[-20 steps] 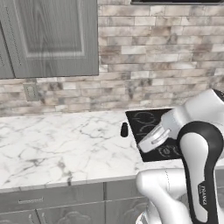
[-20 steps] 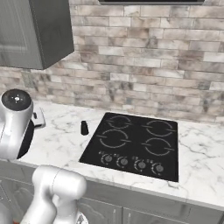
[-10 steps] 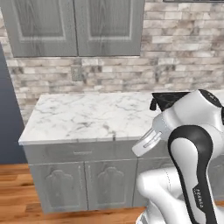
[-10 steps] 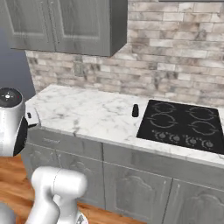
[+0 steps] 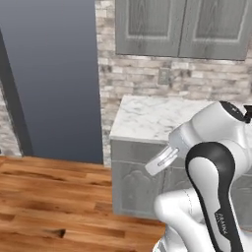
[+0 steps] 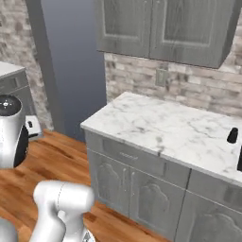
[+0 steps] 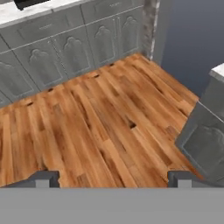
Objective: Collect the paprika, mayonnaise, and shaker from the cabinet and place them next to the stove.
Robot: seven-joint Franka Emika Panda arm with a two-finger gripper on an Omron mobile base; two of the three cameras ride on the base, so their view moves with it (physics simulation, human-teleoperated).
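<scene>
The grey wood-grain cabinet [image 5: 182, 24] hangs above the marble counter with both doors shut, and the right base view sees the cabinet [image 6: 160, 28] too. Paprika and mayonnaise are hidden. The small black shaker [image 6: 232, 135] stands on the counter near its right end, beside a dark sliver of the stove [image 6: 240, 164] at the frame edge. My gripper [image 7: 112, 178] is open with nothing between its fingertips [image 7: 43, 178], and it looks down at wood floor. In the left base view the gripper [image 5: 156, 164] hangs in front of the counter's left end, well below the cabinet.
The marble counter [image 6: 160, 130] ends at the left over grey lower cabinets [image 6: 137, 175]. A blue-grey wall [image 5: 54, 74] and wood floor [image 5: 54, 197] lie left of it. A second counter unit [image 7: 205, 140] stands at the right of the hand view.
The whole picture has shifted: the base has backed off and turned left, from the stove to the counter's left end, the wall and the floor. The gripper stays open and empty.
</scene>
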